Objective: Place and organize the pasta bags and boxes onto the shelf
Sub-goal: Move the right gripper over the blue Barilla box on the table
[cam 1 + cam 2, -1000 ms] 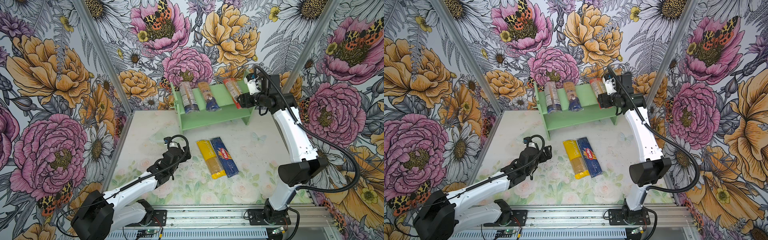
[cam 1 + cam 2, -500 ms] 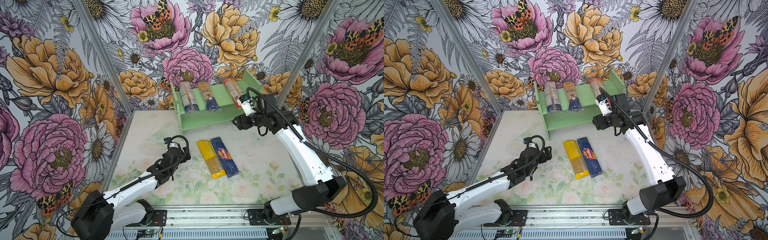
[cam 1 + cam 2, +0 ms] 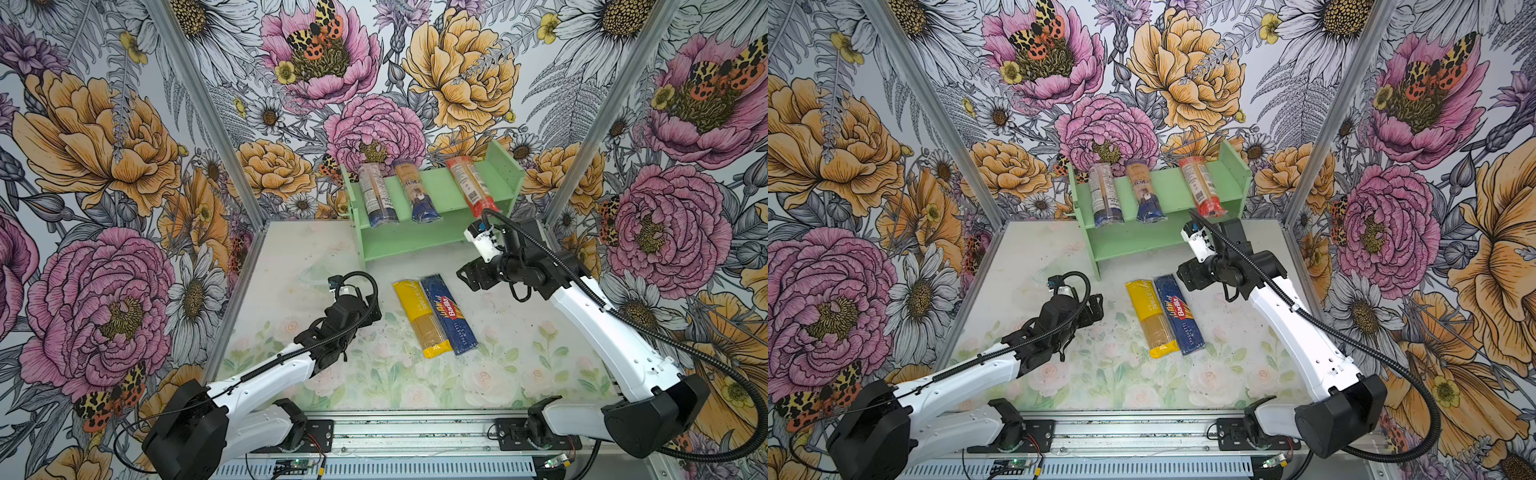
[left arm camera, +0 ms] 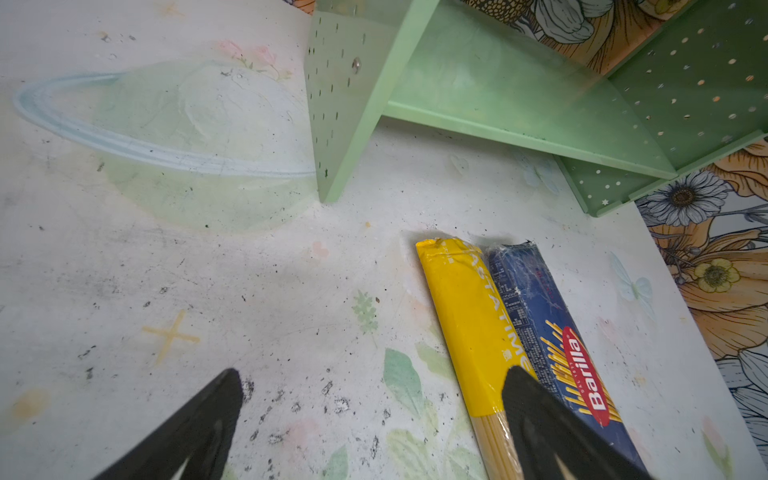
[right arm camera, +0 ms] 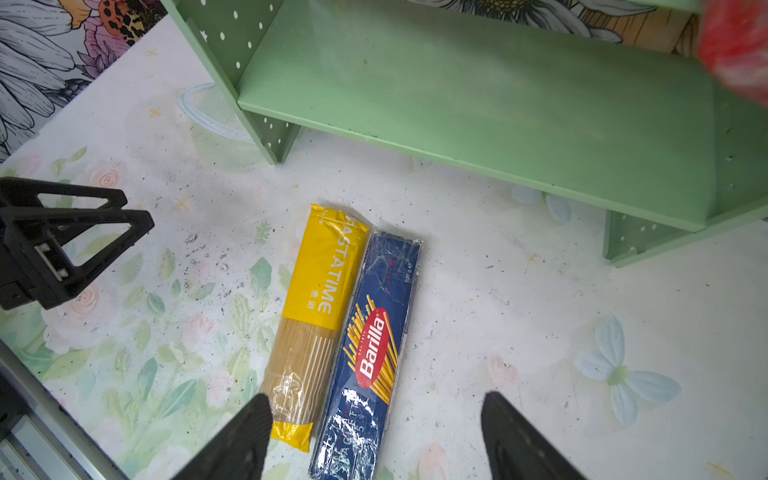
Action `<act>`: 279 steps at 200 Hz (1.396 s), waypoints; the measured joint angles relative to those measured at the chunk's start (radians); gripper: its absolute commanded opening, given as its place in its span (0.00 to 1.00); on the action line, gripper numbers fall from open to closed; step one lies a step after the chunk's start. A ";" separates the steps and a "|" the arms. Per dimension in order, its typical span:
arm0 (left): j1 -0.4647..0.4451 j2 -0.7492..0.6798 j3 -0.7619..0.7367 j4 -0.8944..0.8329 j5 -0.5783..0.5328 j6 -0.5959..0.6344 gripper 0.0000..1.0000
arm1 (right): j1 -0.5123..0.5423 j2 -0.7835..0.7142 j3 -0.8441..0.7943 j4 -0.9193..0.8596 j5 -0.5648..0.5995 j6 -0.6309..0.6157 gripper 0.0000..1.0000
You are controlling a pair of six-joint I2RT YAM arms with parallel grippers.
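Up at the 12 o'clock edge of the worktop (image 3: 291, 257), the mint-green shelf (image 3: 415, 245) is parked against the flowery wall. Three long packs are laid across its top tier, as seen in both top views. A clear blue-ended bag (image 3: 376, 195) sits on the 9 o'clock side, and a second clear bag (image 3: 417, 193) is near it. The red-ended bag (image 3: 471, 189) is set well apart toward 3 o'clock, with its red end poking out past the front edge.

Mid-worktop, the yellow bag (image 3: 419, 316) and the Barilla box (image 3: 449, 313) are laid flat, side by side and touching, with the box on the 3 o'clock side.

The left hand (image 4: 374, 374) is held at 9 o'clock of the yellow bag, with its fingers spread wide and nothing gripped. The right hand (image 5: 376, 399) is hung at roughly 1 o'clock of the box, between it and the shelf. Its fingers are parted too, and nothing is held.
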 measured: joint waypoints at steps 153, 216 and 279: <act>0.042 0.010 -0.001 0.008 0.002 0.000 0.99 | 0.151 -0.055 -0.335 0.268 0.009 0.110 0.81; 0.043 0.049 -0.001 0.023 0.006 0.000 0.99 | 0.229 -0.052 -0.436 0.407 0.053 0.190 0.81; 0.043 0.055 -0.001 0.023 0.013 0.000 0.99 | 0.275 -0.026 -0.547 0.511 0.090 0.251 0.81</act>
